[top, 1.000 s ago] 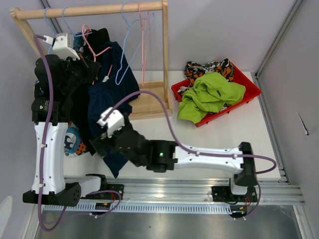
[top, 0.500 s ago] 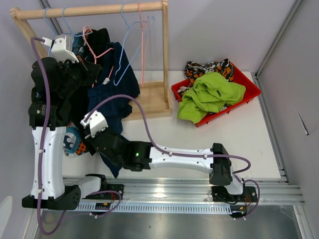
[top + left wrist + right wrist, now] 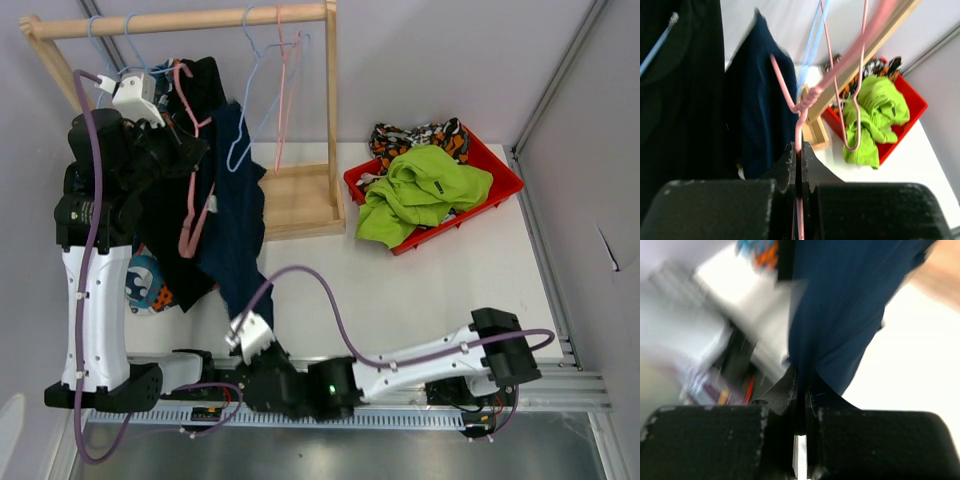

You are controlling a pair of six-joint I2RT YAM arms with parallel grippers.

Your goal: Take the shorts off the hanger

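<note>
Left hand (image 3: 799,151) on pink hanger (image 3: 809,93) (right hand (image 3: 800,379) on navy shorts (image 3: 840,300))

The left arm (image 3: 95,290) stands raised with the left gripper (image 3: 799,151) clamped on a pink hanger (image 3: 805,102), while the right arm (image 3: 420,360) lies low, the right gripper (image 3: 801,379) pinching navy shorts (image 3: 840,300).

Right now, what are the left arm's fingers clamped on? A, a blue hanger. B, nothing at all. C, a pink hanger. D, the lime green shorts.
C: in the left wrist view the left fingers are shut on the wire of the pink hanger, while the right fingers pinch the navy shorts.
</note>
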